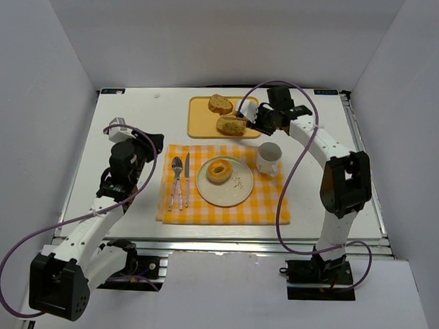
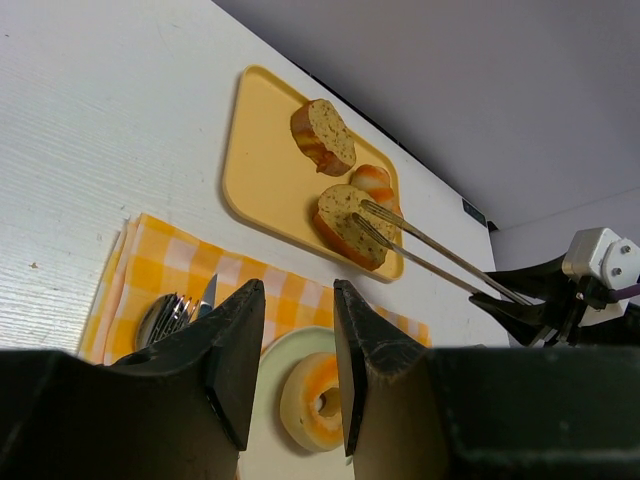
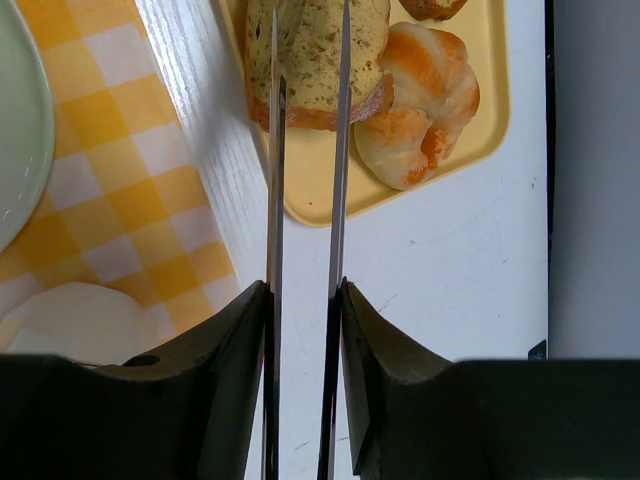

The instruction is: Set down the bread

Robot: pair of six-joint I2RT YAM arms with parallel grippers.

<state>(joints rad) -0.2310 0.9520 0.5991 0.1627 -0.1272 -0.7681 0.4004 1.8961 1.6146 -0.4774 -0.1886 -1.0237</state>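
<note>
While the left gripper [image 2: 297, 290] hangs part-open and empty left of the checked mat [image 1: 203, 207], a doughnut [image 1: 220, 171] sits on the plate [image 1: 236, 194]; the bread slice [image 3: 315, 60] lies on the yellow tray [image 3: 495, 50], under the tips of the tongs [image 3: 275, 180]; the right gripper [image 3: 303, 290] clamps those tongs.

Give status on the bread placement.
Left fingers open, empty. Right fingers shut on metal tongs, tips at seeded bread slice on yellow plastic tray. White ceramic mug beside pale round plate, possibly near the route.

White table [image 1: 134, 118] with yellow tray [image 1: 199, 124] and checkered cloth [image 1: 268, 206]
</note>
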